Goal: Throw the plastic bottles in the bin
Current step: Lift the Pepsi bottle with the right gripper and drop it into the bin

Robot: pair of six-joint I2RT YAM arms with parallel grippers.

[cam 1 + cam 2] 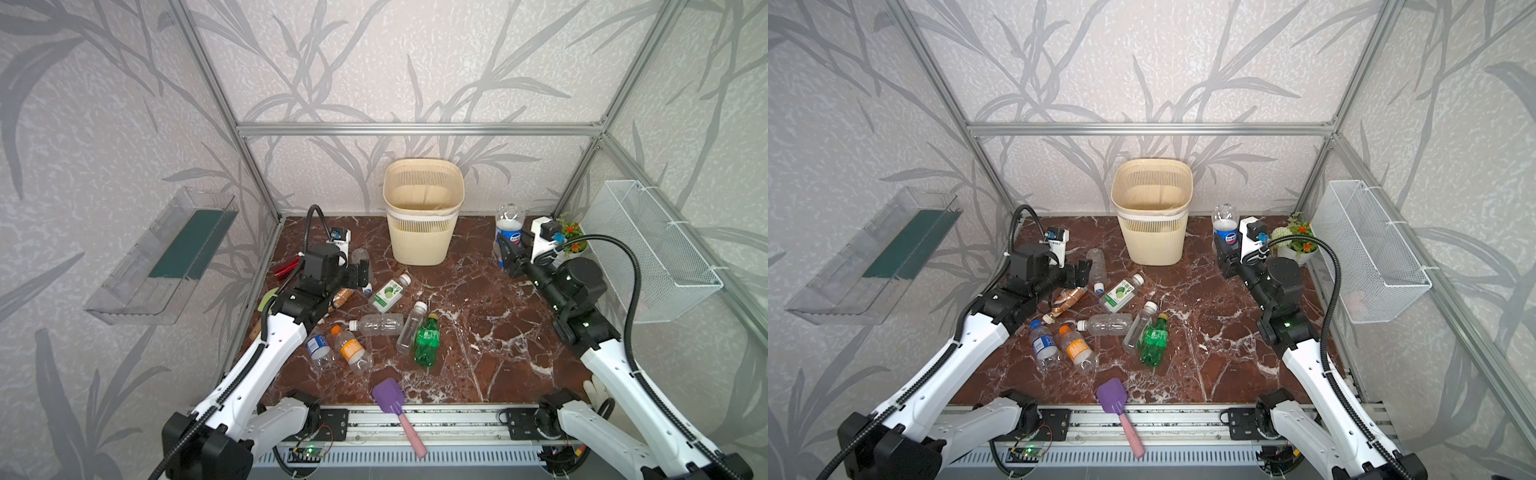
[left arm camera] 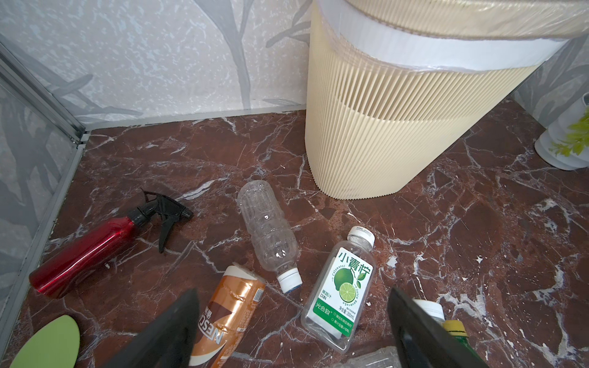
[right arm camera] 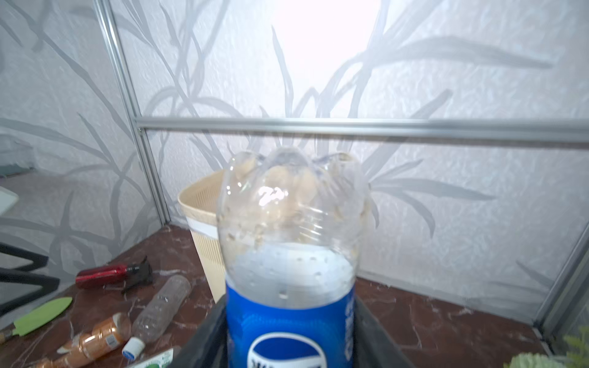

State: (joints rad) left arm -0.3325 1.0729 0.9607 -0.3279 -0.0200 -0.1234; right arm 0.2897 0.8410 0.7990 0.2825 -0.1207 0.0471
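The cream slatted bin (image 1: 423,208) (image 1: 1152,208) (image 2: 398,127) stands at the back wall. To its right, my right gripper (image 1: 510,253) (image 1: 1226,254) (image 3: 290,318) is shut on an upside-down blue-labelled bottle (image 1: 509,226) (image 3: 290,255), held off the floor. My left gripper (image 1: 358,272) (image 2: 291,306) hangs open over a clear bottle (image 2: 267,229), a lime-label bottle (image 2: 344,290) and a brown coffee bottle (image 2: 229,318). Several more bottles lie mid-floor, among them a green one (image 1: 427,343) and an orange-label one (image 1: 353,349).
A red spray bottle (image 2: 86,255) lies by the left wall. A purple scoop (image 1: 390,397) rests at the front edge. A potted plant (image 1: 571,235) stands in the back right corner, under a white wire basket (image 1: 656,249). A clear tray (image 1: 166,253) hangs on the left wall.
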